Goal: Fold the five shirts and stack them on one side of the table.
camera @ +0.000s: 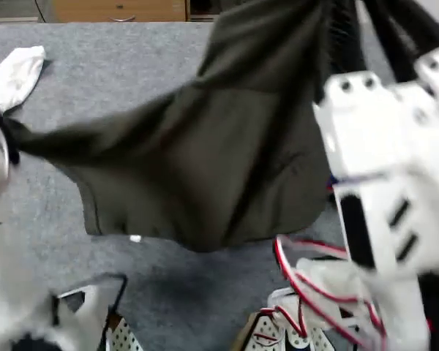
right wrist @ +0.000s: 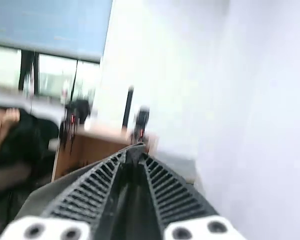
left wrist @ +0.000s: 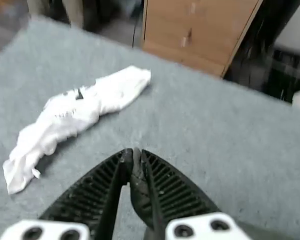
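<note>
Grey table (camera: 132, 80) with a wooden cabinet (left wrist: 200, 30) just past its far edge, and over that table the dark olive shirt (camera: 219, 161) is strung out wide in the air between both arms! Left gripper (left wrist: 134, 154) has its claw pinched tight on one end of the shirt above the table's left side, while the right gripper (right wrist: 135, 149) is clamped narrow on dark cloth high over the table's right side. White shirt (left wrist: 80, 107) lies crumpled on the table near its far left corner.
</note>
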{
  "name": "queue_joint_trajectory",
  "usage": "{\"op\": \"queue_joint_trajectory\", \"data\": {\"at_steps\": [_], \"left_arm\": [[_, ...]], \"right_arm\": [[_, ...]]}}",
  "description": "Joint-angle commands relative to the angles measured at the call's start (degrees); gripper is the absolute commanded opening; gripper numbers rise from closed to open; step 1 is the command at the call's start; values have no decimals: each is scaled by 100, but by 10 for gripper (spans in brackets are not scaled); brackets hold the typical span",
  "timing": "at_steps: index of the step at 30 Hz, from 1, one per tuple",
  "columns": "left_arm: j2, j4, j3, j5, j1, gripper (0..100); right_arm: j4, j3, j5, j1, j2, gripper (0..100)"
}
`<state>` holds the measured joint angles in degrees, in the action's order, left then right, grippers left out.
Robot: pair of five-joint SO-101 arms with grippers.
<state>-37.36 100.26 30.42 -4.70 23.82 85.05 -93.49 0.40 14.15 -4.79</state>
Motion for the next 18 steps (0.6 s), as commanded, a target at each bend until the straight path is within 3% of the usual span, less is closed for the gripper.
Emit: {"op": "queue_joint_trajectory", "data": {"at_steps": [1, 6, 14, 18], "left_arm": [[-945, 44, -413, -18, 18, 20], [-1569, 44, -501, 0, 79, 20], [-1701, -334, -176, 404, 1785, 20], [-1719, -413, -167, 387, 2057, 20]], "right_arm": [[-457, 145, 211, 75, -171, 3], [-1222, 646, 527, 163, -171, 3], [-1512, 769, 1108, 989, -180, 3], [-1723, 813, 1152, 1007, -312, 3]]}}
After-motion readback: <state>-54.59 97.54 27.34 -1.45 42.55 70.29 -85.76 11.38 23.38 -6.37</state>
